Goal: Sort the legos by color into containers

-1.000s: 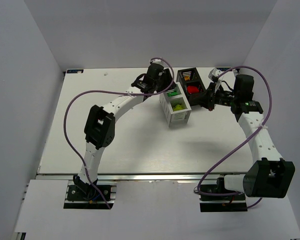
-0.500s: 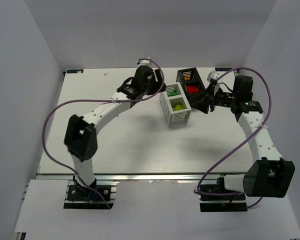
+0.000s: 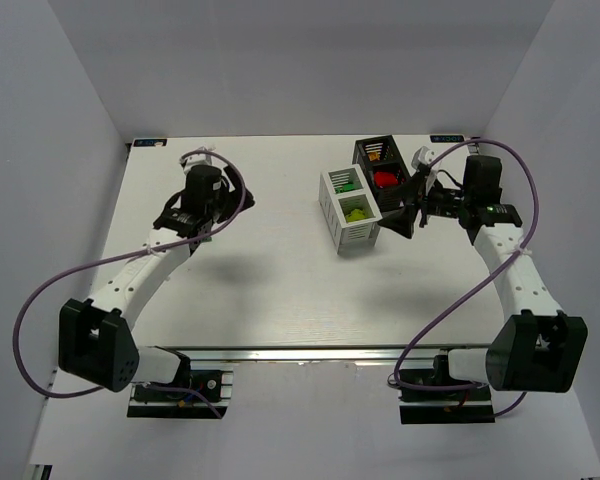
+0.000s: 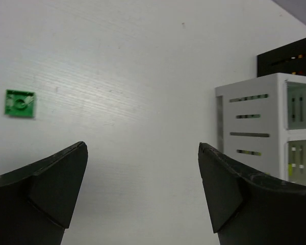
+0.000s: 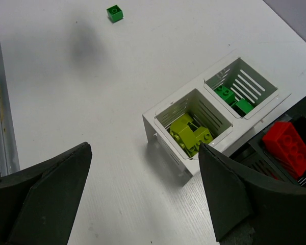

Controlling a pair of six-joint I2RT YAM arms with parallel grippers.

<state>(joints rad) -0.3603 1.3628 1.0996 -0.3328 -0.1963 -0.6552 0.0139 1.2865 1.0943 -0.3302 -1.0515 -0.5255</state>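
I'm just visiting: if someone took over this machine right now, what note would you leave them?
Left pincer: open, empty, over the table.
Right pincer: open, empty, near the bins.
White bin: green bricks in one compartment, lime-yellow bricks in the other.
Black bin: red bricks and orange bricks, one compartment each.
Left to do: one green brick lies loose on the table; it belongs with the greens.
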